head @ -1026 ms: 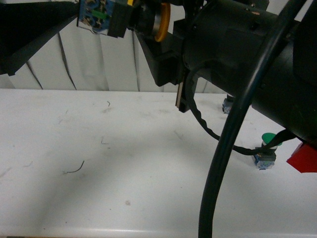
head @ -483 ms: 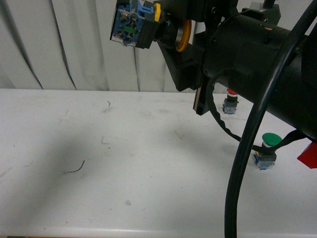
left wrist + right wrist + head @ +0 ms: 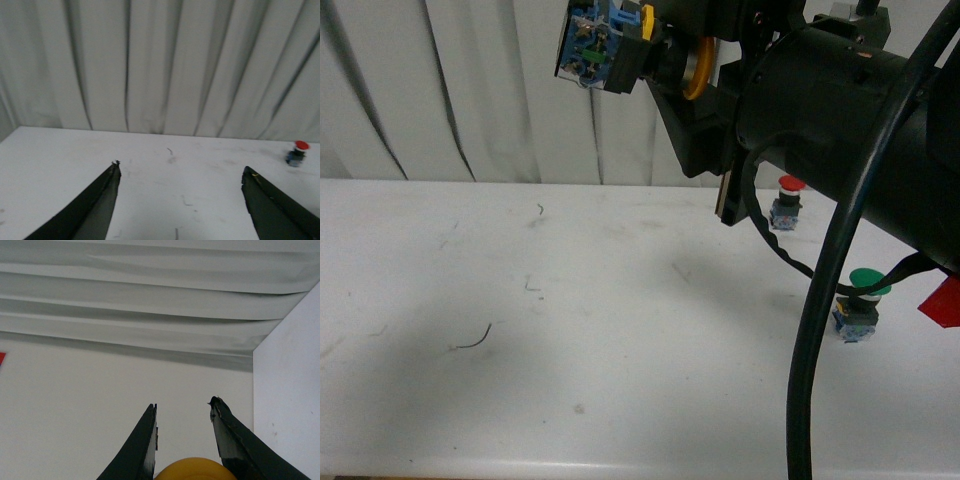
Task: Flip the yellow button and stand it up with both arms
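Observation:
High above the table, the yellow button (image 3: 620, 45) is held sideways in my right gripper (image 3: 665, 55), which is shut on it. Its blue contact block points left and its yellow cap (image 3: 698, 68) faces the bulky black right arm (image 3: 840, 120). In the right wrist view the cap (image 3: 192, 470) shows between the fingers of the right gripper (image 3: 184, 405), with curtain and wall beyond. My left gripper (image 3: 181, 167) is open over the white table (image 3: 165, 200) with nothing between its fingers. It does not show in the front view.
A red-capped button (image 3: 787, 200) stands at the back right of the table (image 3: 570, 330), also visible as the red button (image 3: 297, 152) in the left wrist view. A green-capped button (image 3: 860, 300) stands nearer, partly behind a thick black cable (image 3: 820, 330). White curtain hangs behind.
The right arm has carried the yellow button a little to the right, uncovering the red-capped button. A dark shape at the upper left one second ago has left the view.

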`<action>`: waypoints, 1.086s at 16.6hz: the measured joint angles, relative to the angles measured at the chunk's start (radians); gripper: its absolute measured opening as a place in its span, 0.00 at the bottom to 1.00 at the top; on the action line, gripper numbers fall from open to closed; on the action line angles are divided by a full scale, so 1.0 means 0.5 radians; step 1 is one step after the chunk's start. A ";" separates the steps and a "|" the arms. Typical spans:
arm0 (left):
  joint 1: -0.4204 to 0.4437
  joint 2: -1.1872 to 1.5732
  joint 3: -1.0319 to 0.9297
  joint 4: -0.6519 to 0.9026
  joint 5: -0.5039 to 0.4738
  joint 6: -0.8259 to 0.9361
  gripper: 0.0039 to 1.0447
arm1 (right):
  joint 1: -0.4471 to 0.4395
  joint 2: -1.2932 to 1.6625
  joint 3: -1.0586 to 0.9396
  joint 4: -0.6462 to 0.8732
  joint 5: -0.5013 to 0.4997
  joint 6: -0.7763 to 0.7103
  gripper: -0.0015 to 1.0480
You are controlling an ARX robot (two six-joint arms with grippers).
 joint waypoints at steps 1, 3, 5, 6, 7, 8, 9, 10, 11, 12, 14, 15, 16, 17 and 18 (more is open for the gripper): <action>0.027 0.064 -0.101 0.157 -0.016 0.024 0.62 | 0.002 0.008 0.008 -0.003 -0.005 0.000 0.31; 0.070 0.026 -0.253 0.206 0.035 0.065 0.41 | 0.012 0.014 0.013 -0.002 -0.014 0.000 0.31; 0.222 -0.166 -0.304 0.205 0.203 0.072 0.15 | 0.012 0.015 0.014 0.004 -0.014 -0.007 0.31; 0.304 -0.227 -0.369 0.159 0.220 0.067 0.01 | 0.008 0.015 0.014 -0.002 -0.006 -0.008 0.31; 0.298 -0.259 -0.401 0.129 0.240 0.073 0.01 | 0.008 0.015 0.014 -0.001 -0.002 -0.008 0.31; 0.282 -0.313 -0.433 0.107 0.250 0.074 0.01 | 0.008 0.015 0.014 -0.001 -0.001 -0.009 0.31; 0.285 -0.378 -0.449 0.079 0.250 0.074 0.01 | 0.002 0.015 0.014 -0.002 -0.002 -0.011 0.31; 0.286 -0.412 -0.455 0.066 0.249 0.073 0.01 | -0.001 0.015 0.014 0.000 0.002 -0.011 0.31; 0.287 -0.452 -0.465 0.041 0.250 0.074 0.01 | -0.002 0.015 0.014 0.000 0.005 -0.011 0.31; 0.287 -0.488 -0.481 0.014 0.250 0.073 0.01 | -0.003 0.015 0.014 -0.001 0.009 -0.012 0.31; 0.287 -0.552 -0.510 -0.041 0.251 0.074 0.01 | 0.002 0.015 0.013 -0.001 0.009 -0.014 0.31; 0.287 -0.590 -0.518 -0.069 0.250 0.074 0.01 | 0.002 0.015 0.013 -0.001 0.009 -0.014 0.31; 0.287 -0.613 -0.521 -0.083 0.250 0.074 0.01 | 0.002 0.015 0.013 -0.001 0.010 -0.015 0.31; 0.287 -0.657 -0.542 -0.058 0.250 0.074 0.01 | 0.003 0.015 0.013 -0.001 0.010 -0.016 0.31; 0.287 -0.687 -0.584 -0.064 0.250 0.074 0.01 | 0.004 0.015 0.012 -0.001 0.011 -0.016 0.31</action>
